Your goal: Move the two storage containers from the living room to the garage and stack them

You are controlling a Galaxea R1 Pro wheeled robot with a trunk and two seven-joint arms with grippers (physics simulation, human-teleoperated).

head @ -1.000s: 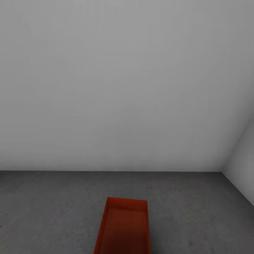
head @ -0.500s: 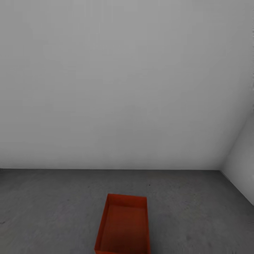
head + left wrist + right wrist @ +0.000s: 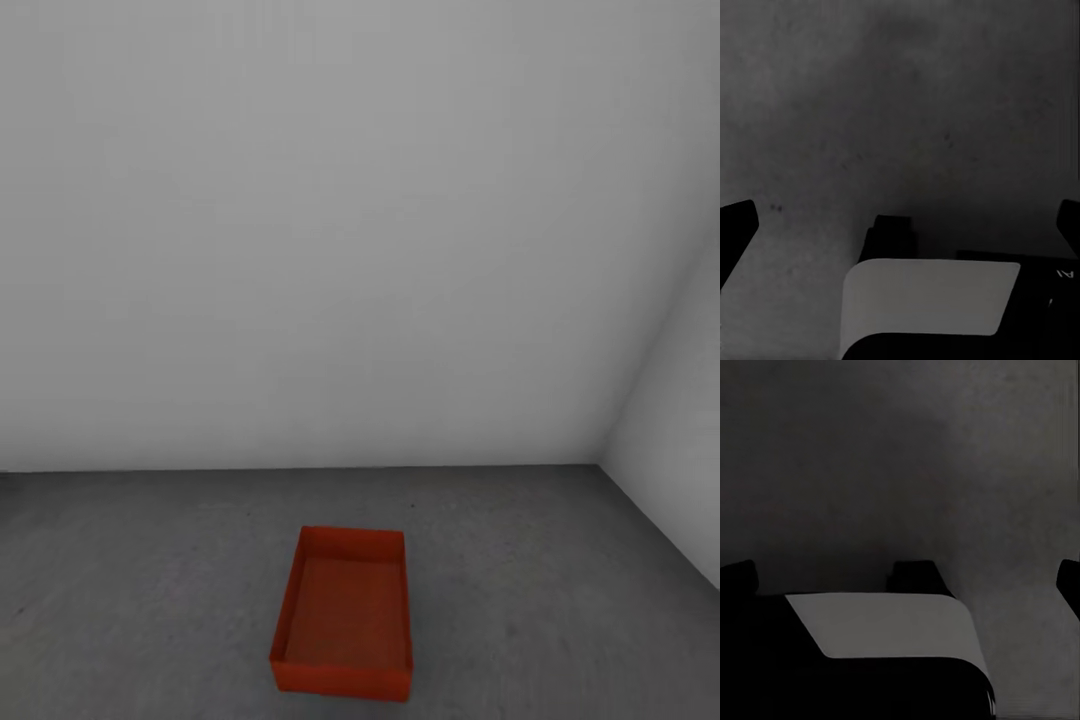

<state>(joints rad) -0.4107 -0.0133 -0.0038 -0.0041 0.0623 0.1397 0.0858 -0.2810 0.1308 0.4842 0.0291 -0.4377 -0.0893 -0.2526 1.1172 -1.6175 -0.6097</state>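
One bin (image 3: 344, 615) sits on the floor (image 3: 150, 580), orange-red, rectangular and lidless, with thin upright walls and nothing inside. Its long sides run away from the robot toward the back wall (image 3: 330, 230), and it stands well apart from that wall and from the side wall (image 3: 675, 420) at the right. In the head view the whole bin shows, all four walls in frame; any ribbing on its inner surface is too fine to make out. The floor is dark grey, rough and mottled, meeting plain white walls at a corner to the right.

In each wrist view, dark fingertips (image 3: 735, 229) (image 3: 739, 577) sit at opposite sides of the frame, so the left end effector (image 3: 900, 225) and the right end effector (image 3: 904, 577) are both spread wide and hold nothing. Both look down at bare floor over dark robot parts and a pale panel (image 3: 930, 300), too dim to identify.
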